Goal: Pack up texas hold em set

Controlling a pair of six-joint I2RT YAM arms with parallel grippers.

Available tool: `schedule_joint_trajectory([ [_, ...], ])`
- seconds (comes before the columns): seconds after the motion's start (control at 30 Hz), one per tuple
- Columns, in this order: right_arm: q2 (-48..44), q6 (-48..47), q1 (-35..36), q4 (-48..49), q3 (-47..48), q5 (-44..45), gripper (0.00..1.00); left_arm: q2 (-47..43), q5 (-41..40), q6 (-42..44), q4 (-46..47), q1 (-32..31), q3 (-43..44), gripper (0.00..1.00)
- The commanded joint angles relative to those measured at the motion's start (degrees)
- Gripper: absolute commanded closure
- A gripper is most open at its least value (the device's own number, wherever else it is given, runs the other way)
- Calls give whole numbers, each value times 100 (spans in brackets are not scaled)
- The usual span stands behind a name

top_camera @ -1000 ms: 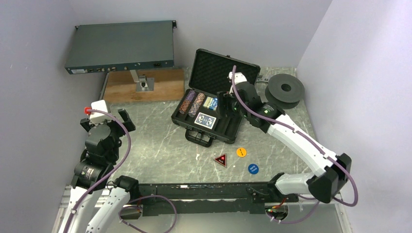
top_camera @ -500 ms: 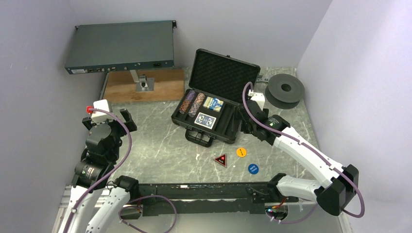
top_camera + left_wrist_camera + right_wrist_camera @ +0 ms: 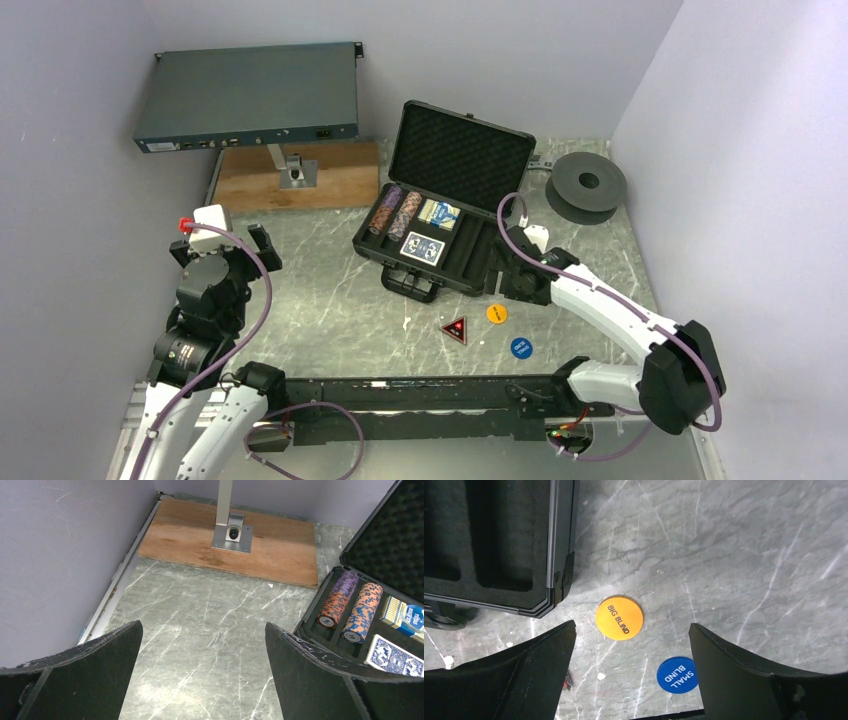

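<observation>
Right tool [image 3: 630,630] agape, orange button [image 3: 619,618] lettered BIG BLIND

1 case [image 3: 460,155], 2 chip rolls [image 3: 387,210], 2 card decks [image 3: 424,248], 3 btns [image 3: 497,313], 1 rack unit [image 3: 250,95], 1 spool [image 3: 587,185]

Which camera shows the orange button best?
The right wrist view: the orange button is large, its words BIG BLIND readable. The top view shows only a small dot beside the case. The left wrist view misses it.
</observation>
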Motion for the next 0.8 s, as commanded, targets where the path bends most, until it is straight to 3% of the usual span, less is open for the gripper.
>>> schedule_joint_trajectory([
  [0.0, 147, 100, -127, 615, -193, -464, 14, -13, 97, 71, 217, 27, 42, 0],
  [0.2, 481, 8, -188, 951, -368, -745, 20, -28, 104, 78, 226, 27, 33, 0],
  [0.77, 1173, -43, -205, 1377, -541, -817, 24, -74, 113, 94, 236, 28, 29, 0],
])
